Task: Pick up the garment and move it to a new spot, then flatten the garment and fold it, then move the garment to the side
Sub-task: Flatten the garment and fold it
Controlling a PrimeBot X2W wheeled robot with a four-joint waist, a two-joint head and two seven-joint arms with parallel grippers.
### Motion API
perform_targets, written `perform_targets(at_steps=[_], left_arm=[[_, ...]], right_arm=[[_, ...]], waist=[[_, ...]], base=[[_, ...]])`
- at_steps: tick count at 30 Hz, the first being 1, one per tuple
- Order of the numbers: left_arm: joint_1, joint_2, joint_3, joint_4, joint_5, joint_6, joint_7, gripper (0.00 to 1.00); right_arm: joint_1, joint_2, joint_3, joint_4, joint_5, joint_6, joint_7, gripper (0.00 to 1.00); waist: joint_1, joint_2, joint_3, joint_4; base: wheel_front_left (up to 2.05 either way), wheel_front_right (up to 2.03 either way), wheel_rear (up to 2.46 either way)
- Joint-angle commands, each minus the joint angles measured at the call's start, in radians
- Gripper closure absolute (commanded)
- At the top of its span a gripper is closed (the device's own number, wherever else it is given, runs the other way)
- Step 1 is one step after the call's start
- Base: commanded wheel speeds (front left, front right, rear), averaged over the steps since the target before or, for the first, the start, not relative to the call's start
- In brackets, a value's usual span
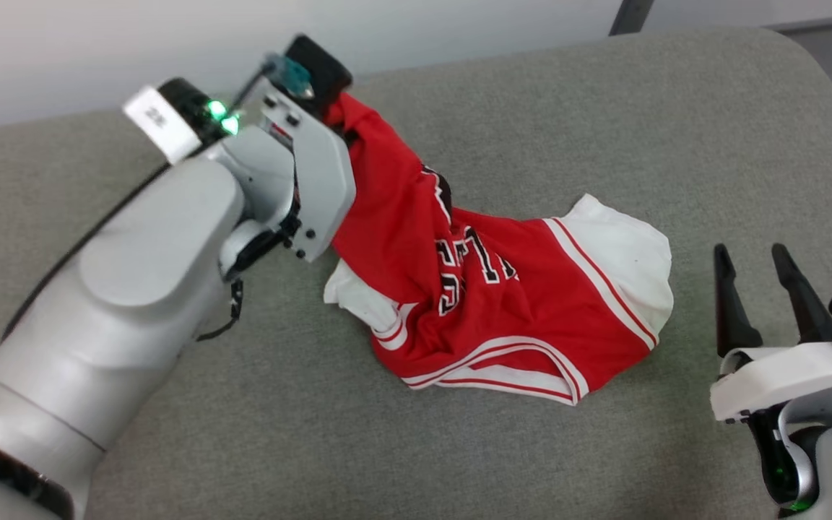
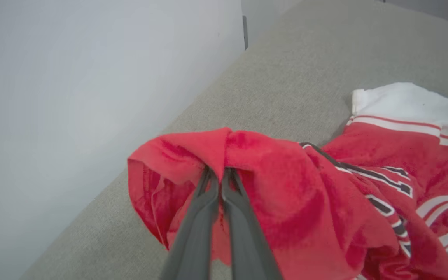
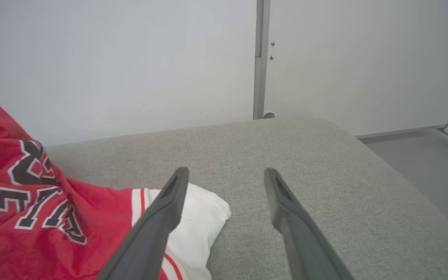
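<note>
The garment (image 1: 503,303) is a red jersey with white sleeves, striped trim and black lettering, lying crumpled on the grey cushion (image 1: 604,130). My left gripper (image 2: 220,175) is shut on a red fold of the garment (image 2: 286,202) at its far left end and holds that end raised, the rest trailing down to the cushion. In the head view the fingers of my left gripper (image 1: 329,108) are hidden behind the wrist. My right gripper (image 1: 752,263) stands open at the lower right, just right of the white sleeve (image 3: 200,217), touching nothing.
A pale wall (image 3: 130,58) runs behind the grey cushion (image 3: 325,194), with a grey vertical post (image 3: 261,58). The cushion's rounded right edge drops to a grey floor (image 3: 422,155). Bare cushion (image 2: 286,77) lies beyond and in front of the garment.
</note>
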Motion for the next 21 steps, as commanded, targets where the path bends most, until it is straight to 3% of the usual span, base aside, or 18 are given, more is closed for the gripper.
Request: perform_targets(at_steps=[1,3,7,8,21], left_arm=[[-0.017,0.002,-0.031,0.029,0.001,-0.003,-0.021,1.0],[-0.021,-0.014,-0.068,0.07,-0.03,-0.003,-0.037,1.0],[-0.029,-0.023,-0.132,0.126,-0.108,-0.003,-0.024,0.13],[-0.034,-0.022,-0.142,0.135,-0.132,-0.003,-0.015,0.0],[-0.083,0.033,-0.218,0.149,-0.328,-0.003,0.12,0.0]], right_arm=[[-0.014,0.003,0.01,0.006,0.007,-0.001,-0.006,0.0],[-0.025,0.004,0.019,0.015,0.01,-0.001,-0.013,0.0],[-0.039,0.006,0.032,0.036,0.014,-0.001,-0.023,0.0],[-0.042,0.006,0.033,0.04,0.015,-0.001,-0.024,0.0],[-0.036,-0.004,0.011,0.053,0.002,-0.001,-0.029,0.0]], waist=[[0.0,0.0,0.02,-0.017],[0.0,0.0,0.031,-0.024],[0.0,0.0,0.04,-0.028],[0.0,0.0,0.041,-0.027],[0.0,0.0,0.002,0.017]], base=[[0.0,0.0,0.0],[0.0,0.0,0.0],[0.0,0.0,0.0],[0.0,0.0,0.0],[0.0,0.0,0.0]])
